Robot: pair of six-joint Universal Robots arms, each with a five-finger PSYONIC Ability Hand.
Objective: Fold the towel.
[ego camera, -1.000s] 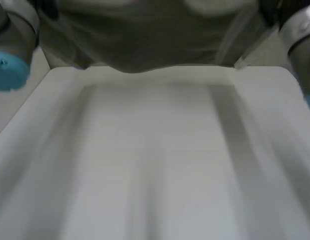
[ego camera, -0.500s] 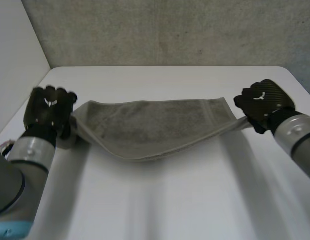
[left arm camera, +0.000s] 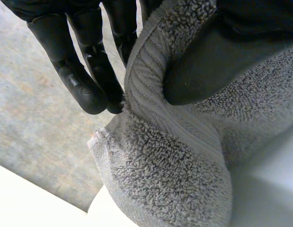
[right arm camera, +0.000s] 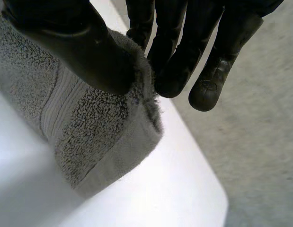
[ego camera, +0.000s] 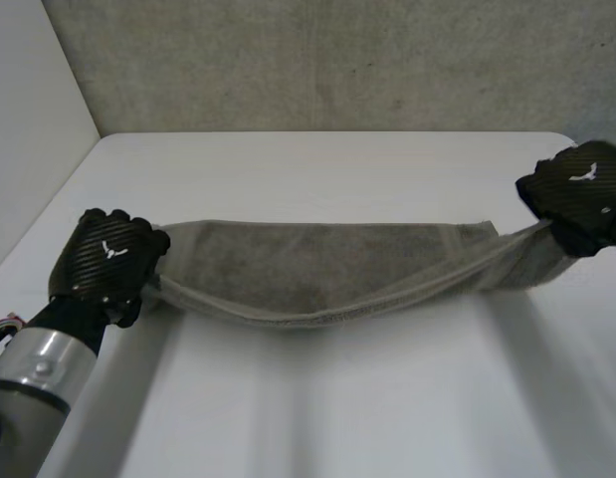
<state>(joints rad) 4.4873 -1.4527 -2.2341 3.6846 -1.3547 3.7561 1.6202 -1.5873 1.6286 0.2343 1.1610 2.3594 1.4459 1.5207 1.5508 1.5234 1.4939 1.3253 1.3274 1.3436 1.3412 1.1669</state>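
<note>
One towel held between two hands

**Left end.** We find the left hand (ego camera: pixel 106 264) close to the table's left edge, at the towel's left end. In the left wrist view its thumb (left arm camera: pixel 208 66) presses the ribbed band of the cloth against the fingers (left arm camera: pixel 84 80), which curl behind it. This hand is clamped on the towel.

**Span.** The towel (ego camera: pixel 317 269) runs as one long grey strip across the middle of the table (ego camera: pixel 327 398). It is pulled out between the two hands and sags at its centre, with the near long edge hanging lowest. We cannot tell whether that edge touches the tabletop.

**Right end.** The right hand (ego camera: pixel 581 194) is at the table's right edge, farther toward the back than the left hand. In the right wrist view its thumb (right arm camera: pixel 84 52) pinches the towel's end against the fingers (right arm camera: pixel 208 71). A short flap of cloth hangs below the pinch, over the tabletop near the rounded corner.

**Edges and room.** White tabletop shows behind the towel up to the far edge, and in front of it toward the camera. Each hand is near its own side edge.

**Surroundings.** A grey wall (ego camera: pixel 317 60) rises behind the far edge. A white panel (ego camera: pixel 29 129) stands along the left edge. Grey floor (right arm camera: pixel 260 118) lies past the right corner.

**Count.** One towel, two hands, one table.
</note>
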